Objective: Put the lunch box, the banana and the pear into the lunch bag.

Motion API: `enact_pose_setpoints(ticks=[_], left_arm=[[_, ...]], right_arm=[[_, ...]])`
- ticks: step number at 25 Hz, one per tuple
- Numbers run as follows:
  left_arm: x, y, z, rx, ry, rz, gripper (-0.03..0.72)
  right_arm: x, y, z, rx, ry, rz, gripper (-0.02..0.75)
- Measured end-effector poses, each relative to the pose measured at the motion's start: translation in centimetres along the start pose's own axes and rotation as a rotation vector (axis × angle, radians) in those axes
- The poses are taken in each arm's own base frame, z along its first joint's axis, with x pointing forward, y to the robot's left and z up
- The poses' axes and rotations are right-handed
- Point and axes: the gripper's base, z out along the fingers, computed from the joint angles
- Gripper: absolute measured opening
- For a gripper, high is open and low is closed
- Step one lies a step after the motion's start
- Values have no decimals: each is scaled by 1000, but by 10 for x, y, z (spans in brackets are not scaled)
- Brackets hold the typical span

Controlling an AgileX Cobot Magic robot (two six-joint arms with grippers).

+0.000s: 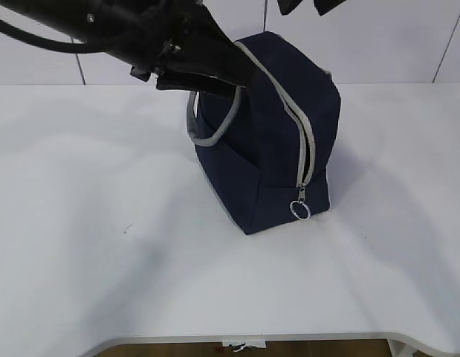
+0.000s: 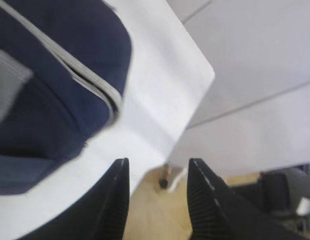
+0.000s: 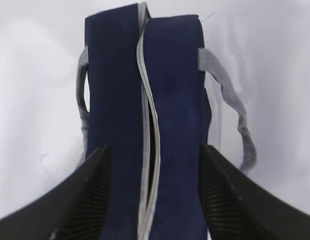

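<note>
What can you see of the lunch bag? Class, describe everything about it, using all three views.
The lunch bag is navy fabric and stands upright on the white table. A grey zipper runs over its top and down the near end, gaping slightly on top, with a metal ring pull hanging low. Grey webbing handles droop at both sides. The left arm reaches past its top.

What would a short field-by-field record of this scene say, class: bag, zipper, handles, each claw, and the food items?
bag: navy lunch bag, upright on the white table
zipper: grey zipper mostly drawn together, a narrow gap showing in the right wrist view; ring pull hangs low at the front end
handles: grey handle on each side
left claw: open, empty, beside the bag
right claw: open, empty, above the bag
lunch box, banana, pear: not visible in any view
</note>
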Motion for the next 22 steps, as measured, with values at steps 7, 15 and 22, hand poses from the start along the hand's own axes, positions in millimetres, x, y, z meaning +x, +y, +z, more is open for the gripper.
enact_pose_setpoints(ticks=[7,15,22], left_arm=[[16,-14,-11,38,174,21,299],[28,-4,-25,-220,291,-96,300],[35,-2,-43,-497,321,-129,298]], right_arm=[[29,3,-54,41,-20,-66,435],[86,8,-97,41,-28,-97,435],[151,9,-104,12,-208,-147,435]])
